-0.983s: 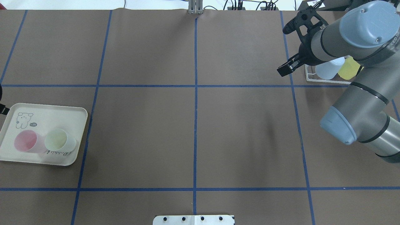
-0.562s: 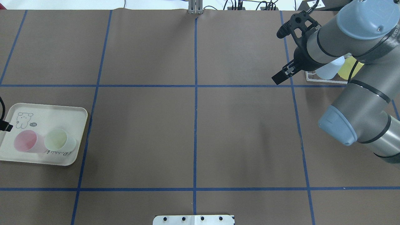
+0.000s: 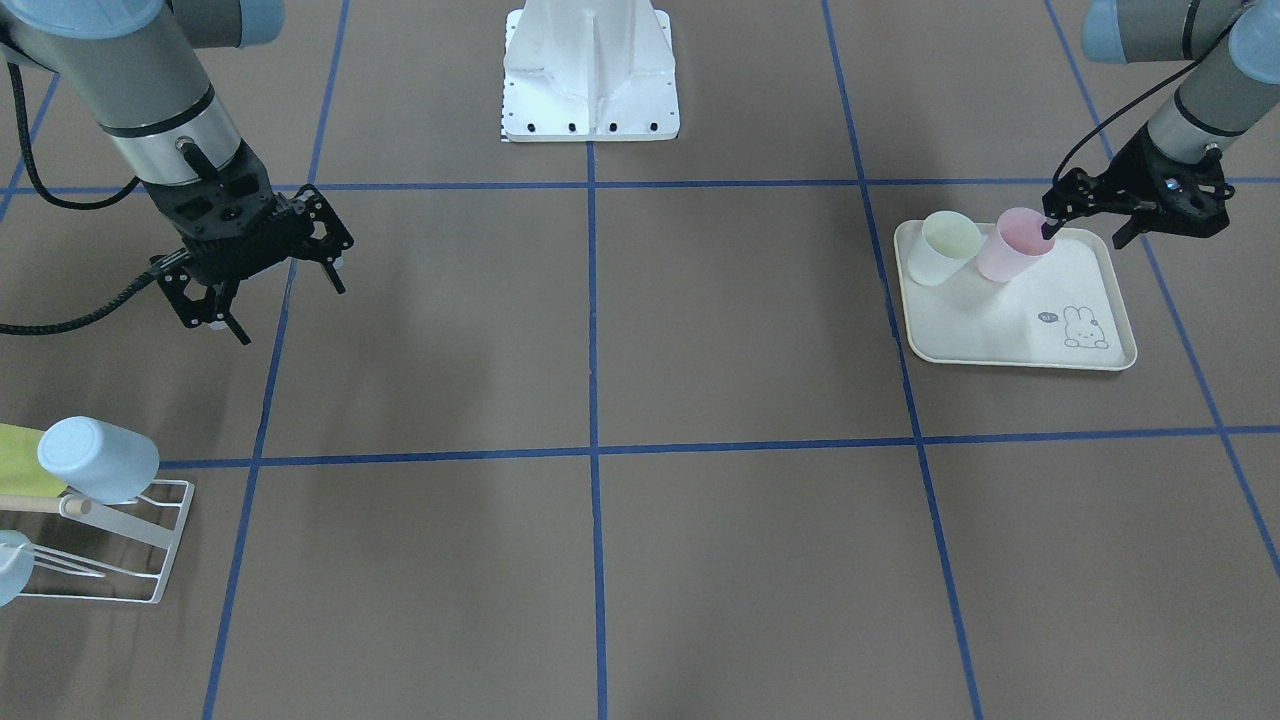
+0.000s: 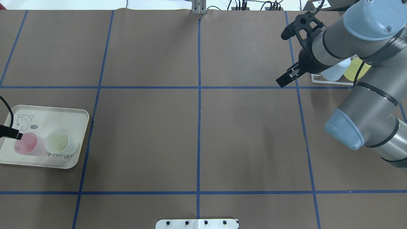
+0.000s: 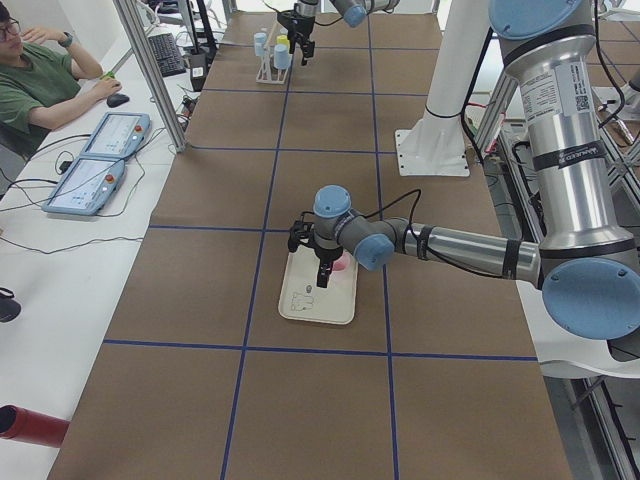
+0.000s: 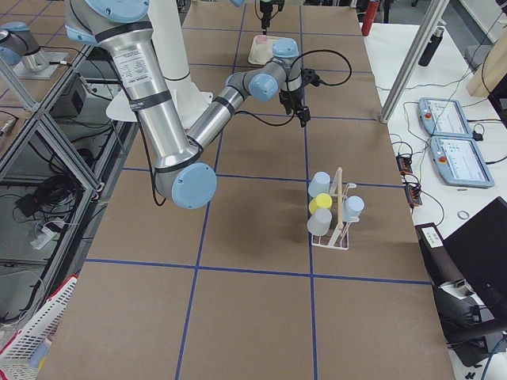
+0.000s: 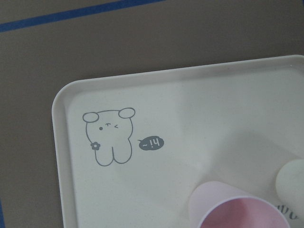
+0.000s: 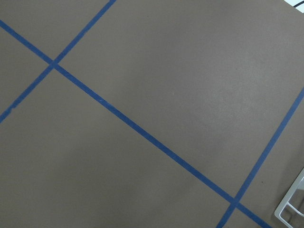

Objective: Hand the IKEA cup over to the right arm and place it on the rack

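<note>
A pink cup (image 3: 1012,248) and a pale green cup (image 3: 945,250) stand side by side on a cream rabbit tray (image 3: 1000,335). They also show in the overhead view as the pink cup (image 4: 27,144), the green cup (image 4: 60,142) and the tray (image 4: 54,117). My left gripper (image 3: 1083,233) is open over the tray's edge, with one fingertip (image 4: 16,135) at the pink cup's rim. The left wrist view shows the pink cup (image 7: 237,209) low in frame. My right gripper (image 3: 290,308) is open and empty, hanging above the table beside the white wire rack (image 3: 130,540).
The rack (image 6: 337,229) holds a pale blue cup (image 3: 100,460), a yellow cup (image 3: 20,460) and others. The robot's white base plate (image 3: 590,80) stands at mid table. An operator (image 5: 40,80) sits at a side desk with tablets.
My left gripper has come in from the overhead view's left edge to the pink cup's rim. My right gripper has shifted a little left, away from the rack.
</note>
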Available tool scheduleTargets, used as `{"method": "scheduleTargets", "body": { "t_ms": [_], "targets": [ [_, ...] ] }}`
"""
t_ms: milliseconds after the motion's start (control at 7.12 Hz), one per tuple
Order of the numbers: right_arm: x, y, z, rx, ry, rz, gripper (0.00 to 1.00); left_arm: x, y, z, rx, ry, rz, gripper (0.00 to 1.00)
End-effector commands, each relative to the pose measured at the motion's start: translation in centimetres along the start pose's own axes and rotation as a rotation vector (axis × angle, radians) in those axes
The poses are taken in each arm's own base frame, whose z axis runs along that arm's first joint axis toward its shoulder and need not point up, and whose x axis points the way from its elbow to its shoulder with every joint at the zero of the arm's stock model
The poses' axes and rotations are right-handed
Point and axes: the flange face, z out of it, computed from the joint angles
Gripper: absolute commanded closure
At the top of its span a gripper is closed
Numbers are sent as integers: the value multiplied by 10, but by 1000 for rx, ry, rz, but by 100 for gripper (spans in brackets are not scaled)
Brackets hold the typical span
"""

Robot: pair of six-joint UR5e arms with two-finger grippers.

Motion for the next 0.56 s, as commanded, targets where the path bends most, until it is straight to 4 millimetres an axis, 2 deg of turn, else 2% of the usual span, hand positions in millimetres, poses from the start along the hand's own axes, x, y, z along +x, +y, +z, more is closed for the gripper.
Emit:
{"method": "scheduleTargets", "body": {
  "t_ms": [0,140,421],
  "targets": [
    [-2,1,2,-3,-2,-2,0,9,6,11,-24,2,16,31],
    [-2,3,4,-7,2,-3,0,11,6,12,-29,5,16,53],
    [-5,3,5,-10,-2,-6,0,13,6,12,-32,15,13,81]
  ]
}}
